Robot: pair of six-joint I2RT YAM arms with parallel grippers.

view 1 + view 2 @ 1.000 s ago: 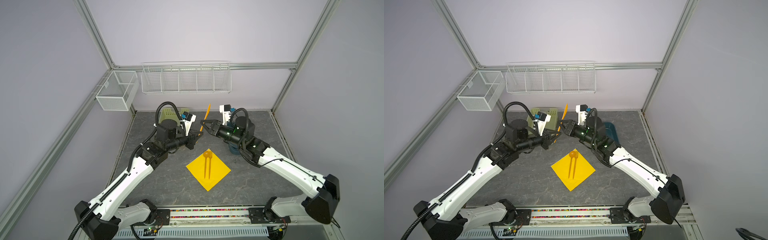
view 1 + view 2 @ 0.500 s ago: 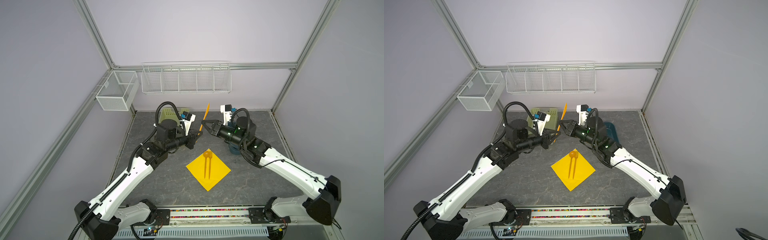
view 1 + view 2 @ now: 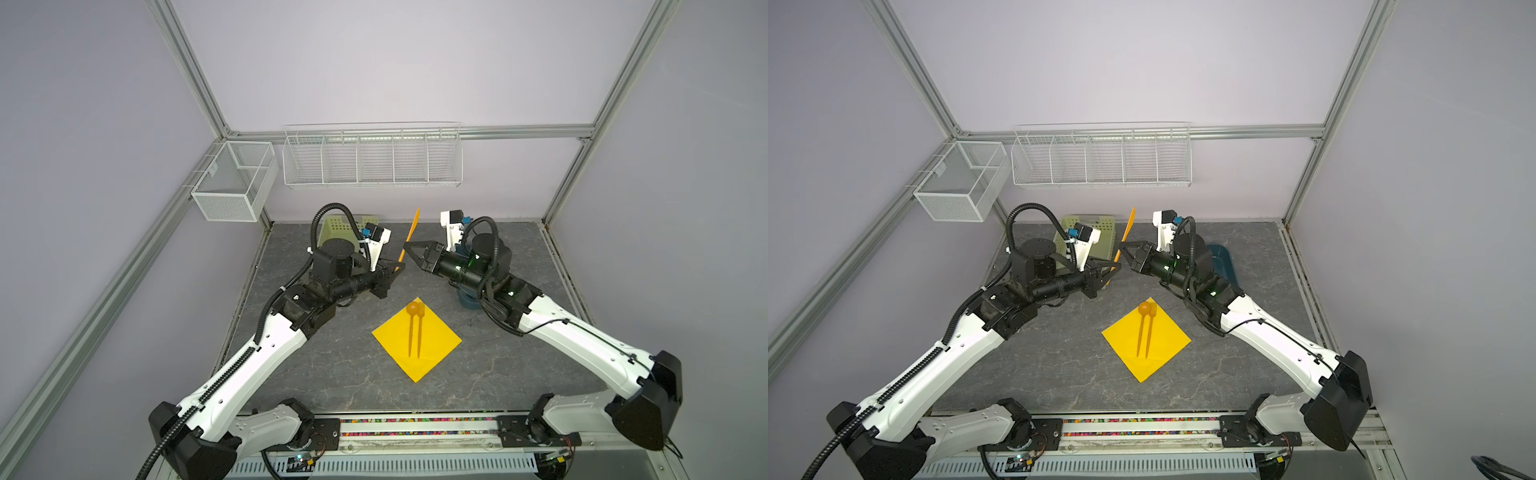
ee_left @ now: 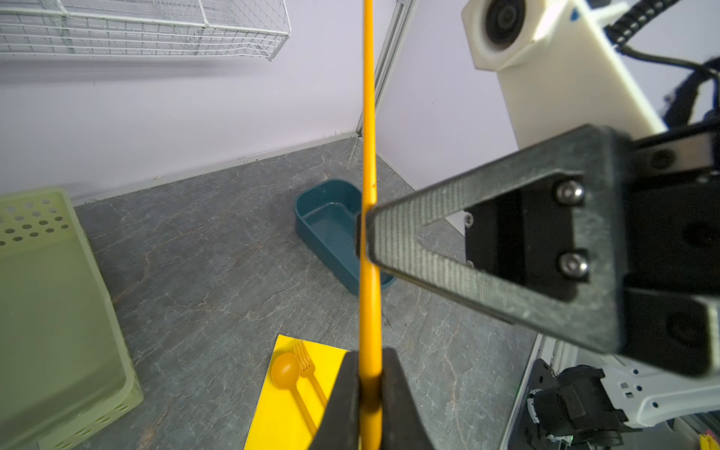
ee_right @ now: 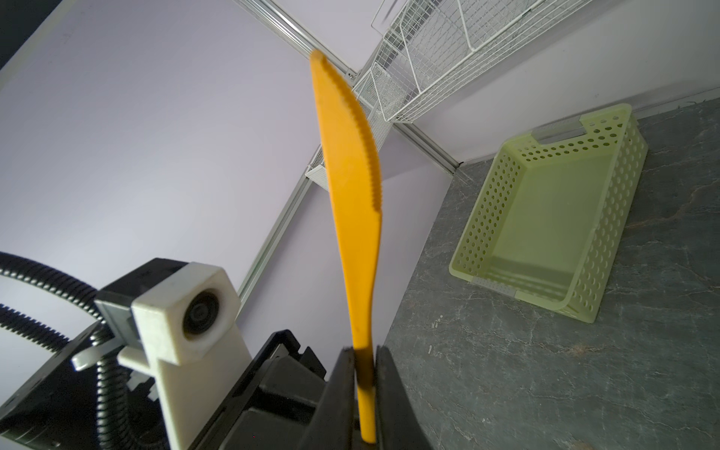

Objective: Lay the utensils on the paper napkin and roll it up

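An orange knife (image 3: 411, 232) stands nearly upright in the air above the back of the table, blade up, as the right wrist view shows (image 5: 350, 175). My left gripper (image 3: 397, 266) is shut on its lower handle (image 4: 368, 156). My right gripper (image 3: 406, 246) is shut on the handle just above, coming from the opposite side (image 5: 365, 354). The yellow paper napkin (image 3: 432, 345) lies flat as a diamond at the table's middle. On it a spoon (image 3: 412, 309) and a fork (image 3: 420, 309) lie side by side, heads toward the back.
A pale green perforated basket (image 3: 1104, 232) sits at the back left behind my left arm. A dark blue tray (image 3: 1223, 259) lies under my right arm. Two white wire baskets (image 3: 372, 160) (image 3: 232, 183) hang on the walls.
My right gripper has closed its jaws onto the knife handle. The left gripper and the knife have stayed almost still.
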